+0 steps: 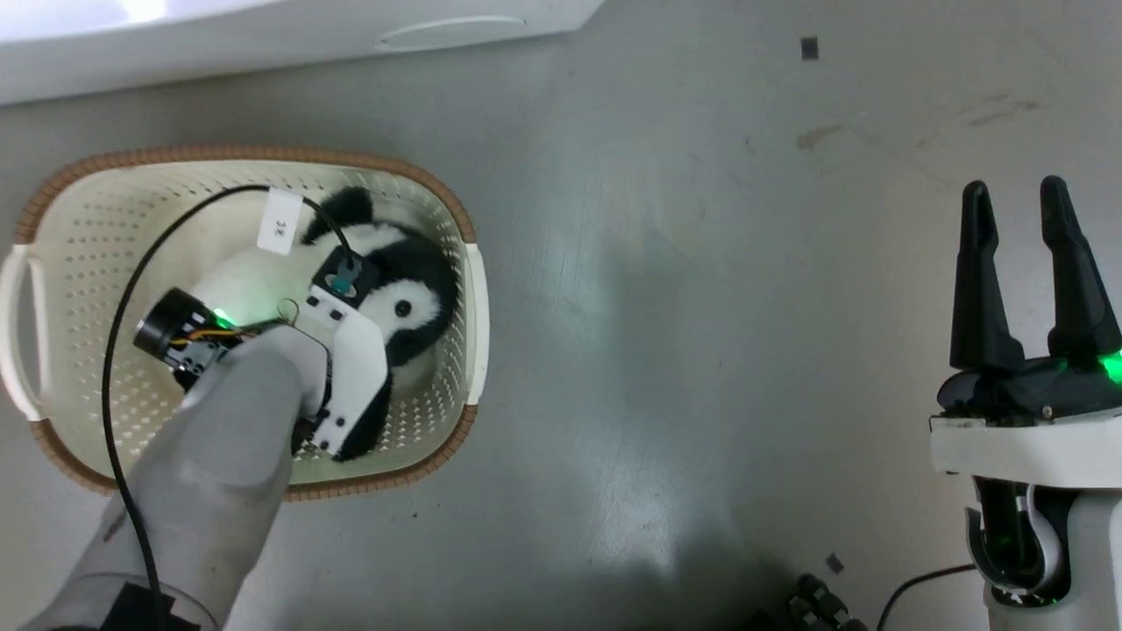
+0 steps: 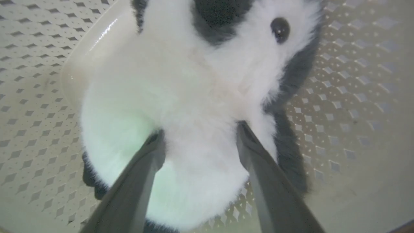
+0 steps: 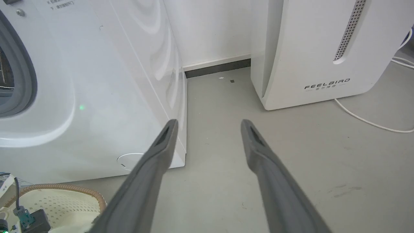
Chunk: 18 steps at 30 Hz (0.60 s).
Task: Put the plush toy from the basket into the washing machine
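The floor [image 1: 657,350] is smooth grey, a little shiny, with soft reflections of light on it. Near, on the right, the right gripper [image 1: 1015,187] hangs above bare floor with its two dark fingers spread and nothing between them.

On the left the basket [image 1: 88,228] stands on the floor, and the plush toy [image 1: 412,280] lies inside it, on the perforated bottom toward the right wall. The left gripper [image 2: 200,129] reaches down into the basket. Its fingers [image 2: 258,155] are spread wide with the white belly fur between them and the tips sunk in the fluff, one at each side; they are not pressed together on it. A black wire [image 1: 123,298] bends over the left part of the basket.

Farther on the right the floor has a pale brown stain [image 1: 820,136] and a small dark square mark [image 1: 809,48].

Just beyond the basket is the washing machine [image 3: 97,81], its white front glossy, with the grey gasket [image 3: 27,64] showing at the left. To its right, across a gap of floor, stands a white appliance [image 3: 307,48] marked FEELBIRD, with a white cable [image 3: 365,121] lying beside it. Farthest is the white wall [image 3: 210,29] with a dark skirting strip [image 3: 216,68] at its foot.
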{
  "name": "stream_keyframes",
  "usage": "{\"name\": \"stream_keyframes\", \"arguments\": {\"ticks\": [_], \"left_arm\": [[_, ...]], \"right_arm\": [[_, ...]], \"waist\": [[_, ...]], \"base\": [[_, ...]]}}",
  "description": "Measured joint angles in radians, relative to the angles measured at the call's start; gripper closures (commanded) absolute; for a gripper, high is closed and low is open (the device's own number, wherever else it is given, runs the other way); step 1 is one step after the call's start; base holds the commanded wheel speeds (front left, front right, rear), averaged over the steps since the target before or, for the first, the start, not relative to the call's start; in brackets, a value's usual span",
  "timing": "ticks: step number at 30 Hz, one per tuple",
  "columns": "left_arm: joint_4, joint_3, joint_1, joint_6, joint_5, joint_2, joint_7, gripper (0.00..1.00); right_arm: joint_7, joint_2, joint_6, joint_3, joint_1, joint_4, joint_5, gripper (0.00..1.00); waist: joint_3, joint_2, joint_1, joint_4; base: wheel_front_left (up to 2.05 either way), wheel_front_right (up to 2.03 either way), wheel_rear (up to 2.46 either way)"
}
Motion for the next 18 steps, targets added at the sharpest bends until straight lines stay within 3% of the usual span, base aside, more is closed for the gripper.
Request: {"name": "stream_keyframes", "arguments": {"ticks": [13, 14, 15, 18], "left_arm": [[0.121, -0.073, -0.131, -0.01, -0.044, 0.013, 0.026, 0.0], [0.13, -0.083, -0.141, -0.01, -0.044, 0.013, 0.03, 0.68], [0.139, -0.091, -0.149, -0.012, -0.044, 0.012, 0.031, 1.0], [0.168, -0.116, -0.17, -0.019, -0.052, 0.013, 0.034, 1.0]], "right_arm": [[-0.029, 0.0, 0.0, -0.001, -0.045, -0.017, 0.022, 0.0], [-0.03, 0.0, 0.0, -0.001, -0.049, -0.017, 0.022, 0.0], [-0.031, 0.0, 0.0, -0.001, -0.055, -0.018, 0.027, 0.0], [-0.039, 0.0, 0.0, -0.002, -0.066, -0.024, 0.04, 0.0]], "waist": [[0.098, 0.0, -0.0001, -0.017], [0.104, 0.0, -0.0001, -0.017], [0.109, 0.0, 0.0, -0.018], [0.119, 0.0, -0.0001, -0.021]], "base": [[0.0, 0.0, 0.0], [0.0, 0.0, 0.0], [0.0, 0.0, 0.0], [0.0, 0.0, 0.0]]}}
